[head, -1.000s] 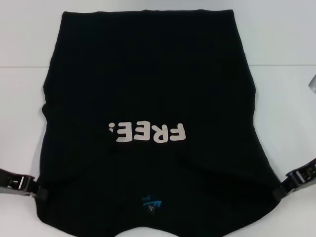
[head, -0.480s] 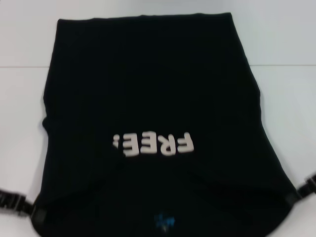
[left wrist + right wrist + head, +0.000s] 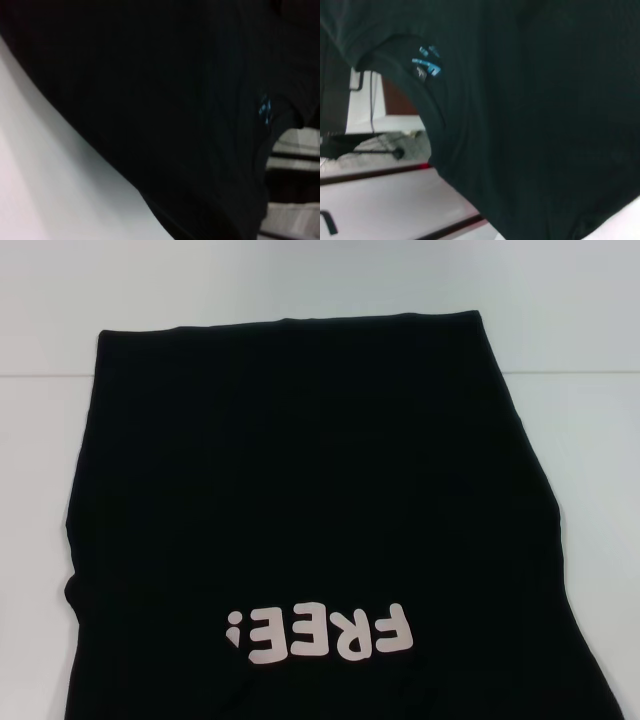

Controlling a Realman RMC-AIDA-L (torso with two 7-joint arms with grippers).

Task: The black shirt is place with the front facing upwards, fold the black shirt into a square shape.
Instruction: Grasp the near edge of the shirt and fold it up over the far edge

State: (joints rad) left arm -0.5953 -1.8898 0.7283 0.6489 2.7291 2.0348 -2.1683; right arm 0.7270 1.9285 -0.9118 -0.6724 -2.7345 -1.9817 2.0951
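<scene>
No part of the robot's body shows.

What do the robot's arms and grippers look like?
Neither shows at this moment. The head view holds only the black shirt on the white table, and both wrist views show mostly shirt cloth, so their colours, shapes and cables cannot be told.

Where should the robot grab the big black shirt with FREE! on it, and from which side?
Probably the two corners of the collar end of the black shirt, nearest the robot, one tool coming in from each outer side. The blue neck label marks that end, and both grippers already hold it up off the white table.
</scene>
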